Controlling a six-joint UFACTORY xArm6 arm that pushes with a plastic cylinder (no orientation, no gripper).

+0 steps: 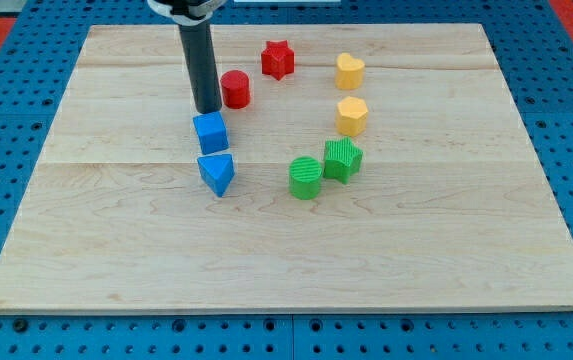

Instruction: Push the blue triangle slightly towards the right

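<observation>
The blue triangle [217, 173] lies on the wooden board [116, 220], left of centre. A blue cube [210, 132] sits just above it, nearly touching. My tip [206, 109] stands at the top edge of the blue cube, above the triangle and apart from it. A red cylinder [235, 89] is just to the right of the rod.
A red star [278, 59] sits near the view's top. A yellow heart [350, 71] and a yellow hexagon [352, 116] are at the upper right. A green cylinder [306, 177] and a green block [342, 159] touch each other right of the triangle.
</observation>
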